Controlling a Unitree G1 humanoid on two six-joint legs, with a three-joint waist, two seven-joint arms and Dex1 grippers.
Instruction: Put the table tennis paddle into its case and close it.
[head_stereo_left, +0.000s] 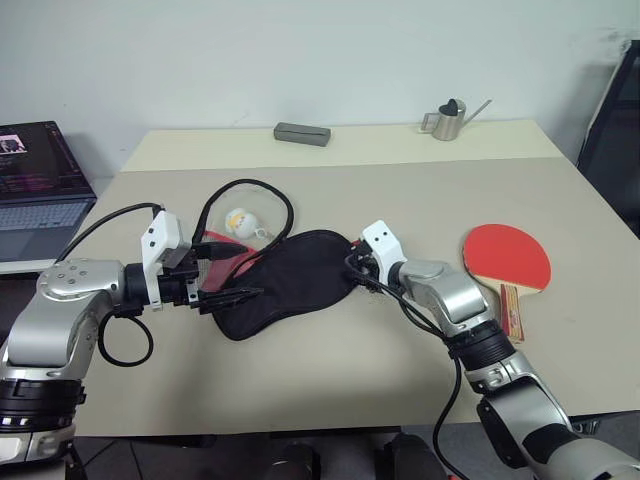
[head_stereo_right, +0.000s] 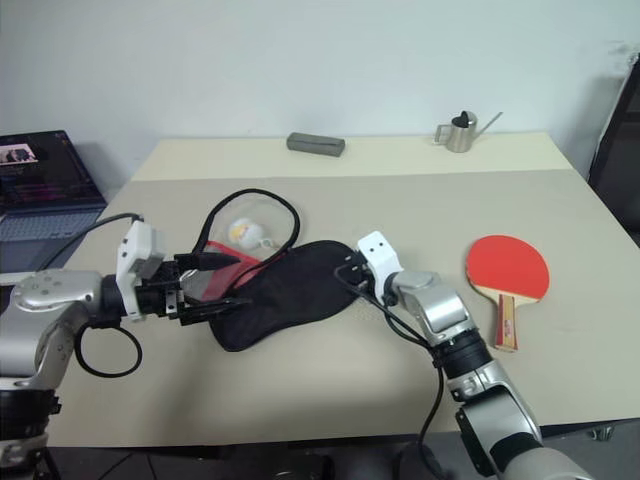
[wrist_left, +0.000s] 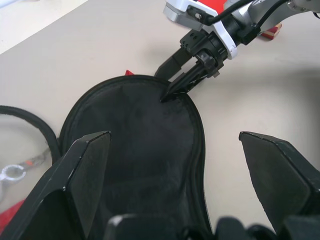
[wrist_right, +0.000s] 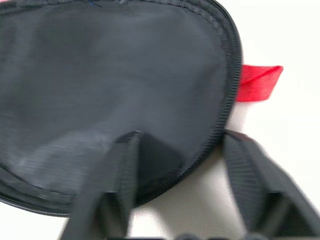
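Soft floppy black case (head_stereo_left: 285, 280) lies mid-counter (head_stereo_left: 330, 390), right pincer (wrist_left: 175, 85) pinching its rim edge, left pincer (head_stereo_left: 225, 278) wide open at the other end; stiff light paddle (head_stereo_left: 507, 258) sits apart, likely best grabbed by handle.

- The case (head_stereo_left: 285, 280) lies mid-tabletop (head_stereo_left: 330, 380), the paddle (head_stereo_left: 507, 258) well to its right.
- Left hand (head_stereo_left: 225, 270) at the case's left end, right hand (head_stereo_left: 357, 266) at its right.
- A small watering can (head_stereo_left: 447, 121) stands far behind.
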